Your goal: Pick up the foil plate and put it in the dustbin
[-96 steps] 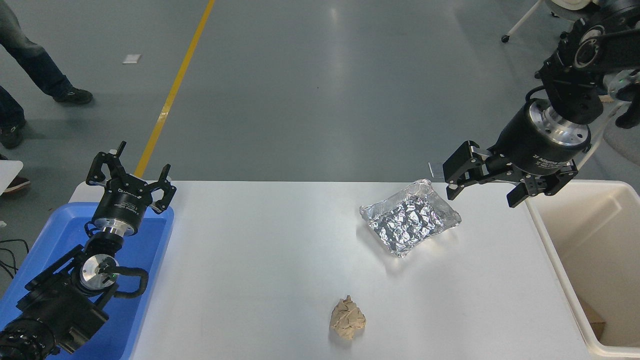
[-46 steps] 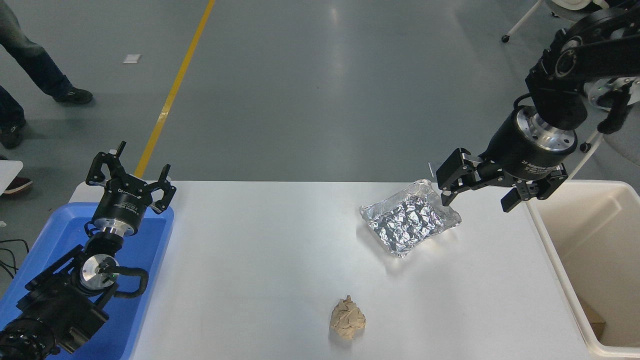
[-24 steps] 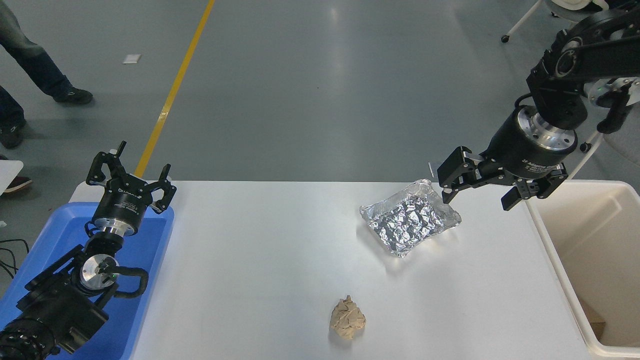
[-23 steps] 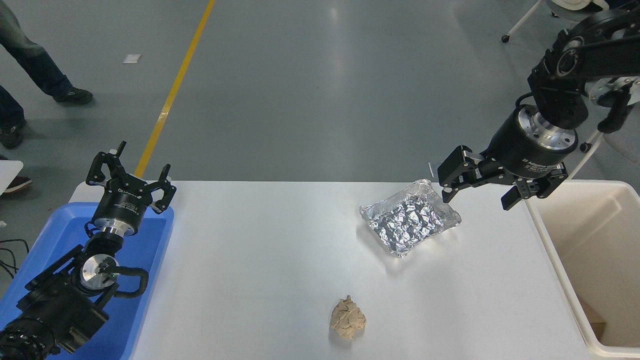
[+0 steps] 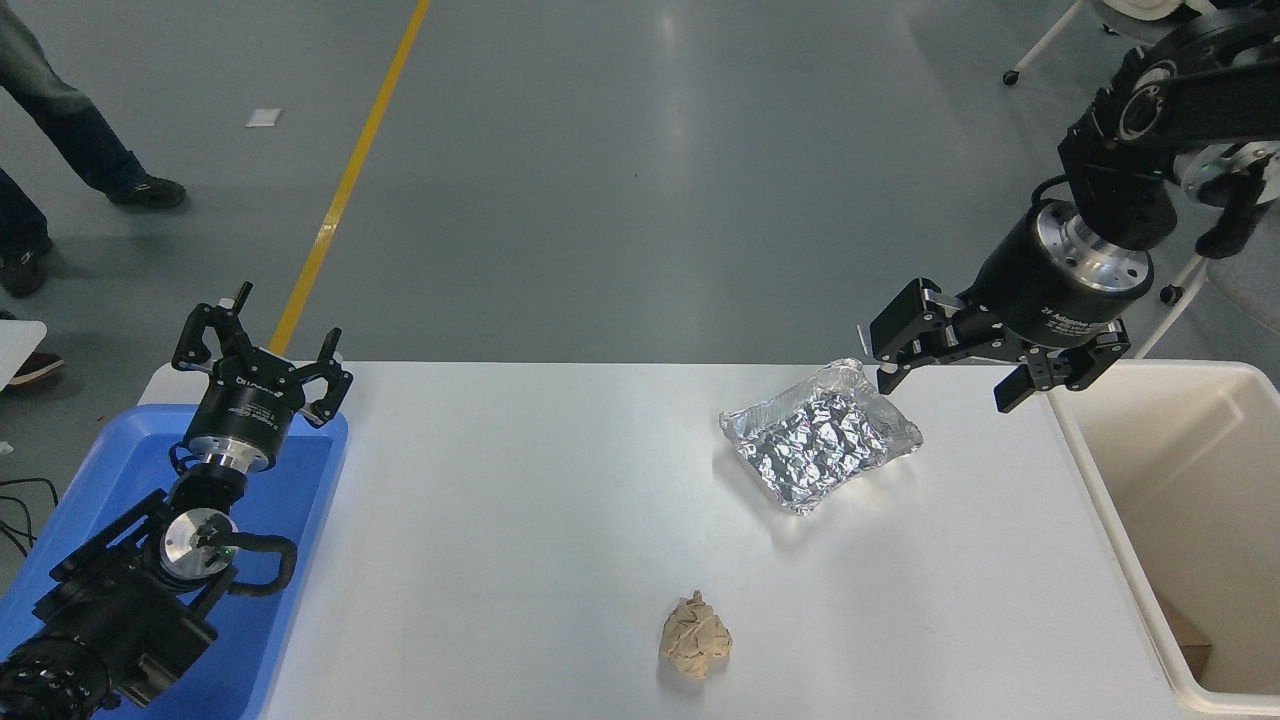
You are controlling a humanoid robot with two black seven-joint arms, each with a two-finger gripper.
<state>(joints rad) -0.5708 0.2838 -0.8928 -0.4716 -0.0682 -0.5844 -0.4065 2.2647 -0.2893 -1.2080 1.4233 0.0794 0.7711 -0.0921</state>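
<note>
The foil plate [image 5: 820, 438], a shiny crinkled silver tray, lies flat on the white table [image 5: 520, 520], right of centre. My right gripper [image 5: 945, 385] hangs open high above the table, with nothing between its fingers. The cream-white dustbin [image 5: 1190, 480] stands at the table's right end, directly right of that gripper. My left gripper [image 5: 262, 355] is parked open at the lower left, over the blue tray.
A blue plastic tray [image 5: 290, 560] sits at the table's left end under the left arm. A crumpled tan paper ball [image 5: 696, 648] lies near the front edge. A person's legs [image 5: 60, 120] are at the top left, on the floor.
My right gripper has drifted a little left and up, staying open high above the table. The plate, the paper ball and the left arm have not moved.
</note>
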